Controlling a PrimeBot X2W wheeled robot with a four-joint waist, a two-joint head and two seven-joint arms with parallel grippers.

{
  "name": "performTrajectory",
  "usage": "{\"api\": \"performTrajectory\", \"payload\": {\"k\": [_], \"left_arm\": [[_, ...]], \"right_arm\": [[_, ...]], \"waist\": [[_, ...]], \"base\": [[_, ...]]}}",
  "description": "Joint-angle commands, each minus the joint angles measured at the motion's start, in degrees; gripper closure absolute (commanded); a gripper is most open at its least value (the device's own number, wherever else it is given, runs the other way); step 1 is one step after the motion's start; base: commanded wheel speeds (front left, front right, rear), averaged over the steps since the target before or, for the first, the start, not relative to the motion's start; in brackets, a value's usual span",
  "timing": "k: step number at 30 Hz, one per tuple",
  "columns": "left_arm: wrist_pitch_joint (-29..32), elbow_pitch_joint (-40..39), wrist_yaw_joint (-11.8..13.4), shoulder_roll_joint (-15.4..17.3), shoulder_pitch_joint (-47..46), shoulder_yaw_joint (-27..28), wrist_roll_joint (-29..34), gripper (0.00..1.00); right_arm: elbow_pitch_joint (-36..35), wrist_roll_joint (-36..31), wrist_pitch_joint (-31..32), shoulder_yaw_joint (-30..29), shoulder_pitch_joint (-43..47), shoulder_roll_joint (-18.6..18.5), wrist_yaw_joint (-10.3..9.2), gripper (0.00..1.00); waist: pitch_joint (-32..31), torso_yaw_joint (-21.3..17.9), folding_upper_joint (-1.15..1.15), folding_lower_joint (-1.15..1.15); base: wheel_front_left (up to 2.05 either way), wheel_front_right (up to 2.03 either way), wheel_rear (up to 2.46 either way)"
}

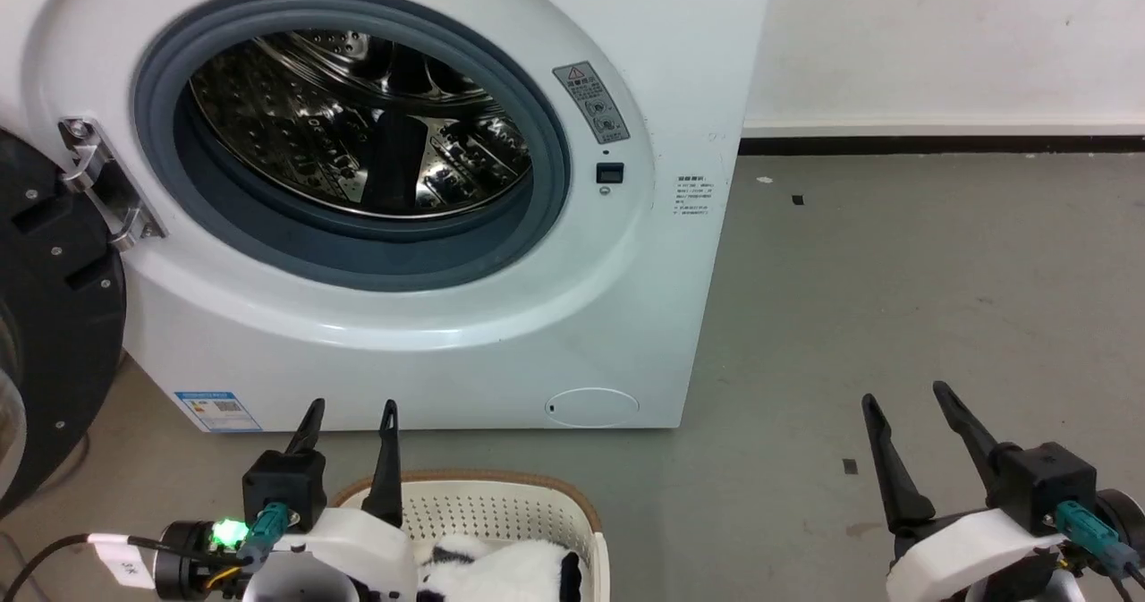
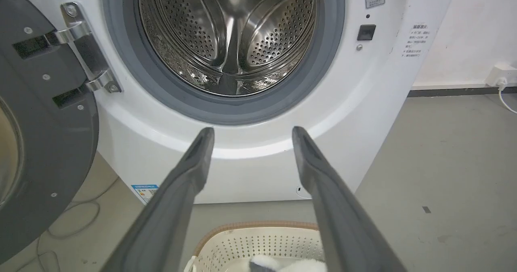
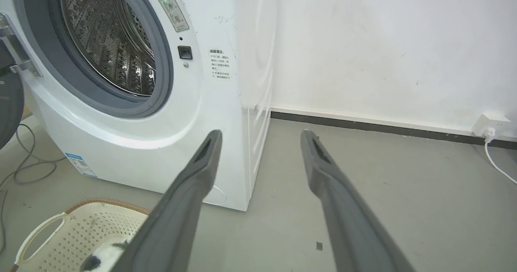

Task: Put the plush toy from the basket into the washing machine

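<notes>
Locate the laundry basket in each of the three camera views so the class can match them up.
Head view: basket at bottom centre.
Left wrist view: bottom centre.
Right wrist view: bottom left corner.
Shared landmark: the blue sticker low on the front of the washing machine.

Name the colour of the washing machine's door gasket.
Grey; the gasket of the washing machine shows best in the head view.

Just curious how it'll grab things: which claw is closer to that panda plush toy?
The left. The left gripper is up in the air, with the basket and the plush toy well below it; the right gripper is over the floor, well off to the basket's right.
</notes>
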Motion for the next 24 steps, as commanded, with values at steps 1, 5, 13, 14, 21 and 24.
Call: {"api": "performTrajectory", "payload": {"k": [1, 5, 13, 14, 21, 24], "left_arm": [[-0.6, 1.5, -0.2, 0.0, -1.7, -0.3, -0.6, 0.0], [-1.0, 3.6, -0.4, 0.0, -3.1, -0.5, -0.9, 0.0], [-1.8, 10.9, -0.9, 0.2, -7.7, -1.5, -1.5, 0.0], [-1.9, 11.8, -0.9, 0.3, -8.3, -1.6, -1.5, 0.0], [-1.4, 17.0, -1.2, 0.7, -12.4, -2.8, -1.7, 0.0], [-0.7, 18.9, -1.1, 0.9, -13.9, -3.4, -1.9, 0.0]], "right_arm": [[-0.3, 0.7, -0.8, -0.4, -1.2, 0.0, 0.0, 0.0], [-0.5, 1.2, -1.1, -0.7, -1.9, 0.0, 0.01, 0.0], [-1.3, 2.5, -2.1, -1.6, -3.9, 0.0, 0.01, 0.0], [-1.4, 2.7, -2.2, -1.7, -4.1, 0.0, 0.01, 0.0], [-2.2, 3.9, -3.0, -2.5, -5.9, 0.0, 0.01, 0.0], [-2.6, 4.4, -3.4, -2.9, -6.7, 0.0, 0.01, 0.0]], "waist": [[0.9, -0.1, 0.0, 0.0], [2.2, -0.3, 0.0, 0.0], [6.6, -0.9, 0.0, 0.0], [7.3, -1.0, 0.0, 0.0], [11.8, -1.5, 0.0, 0.0], [13.9, -1.8, 0.0, 0.0]], "base": [[0.0, 0.0, 0.0], [0.0, 0.0, 0.0], [0.0, 0.0, 0.0], [0.0, 0.0, 0.0], [0.0, 0.0, 0.0], [0.0, 0.0, 0.0]]}}
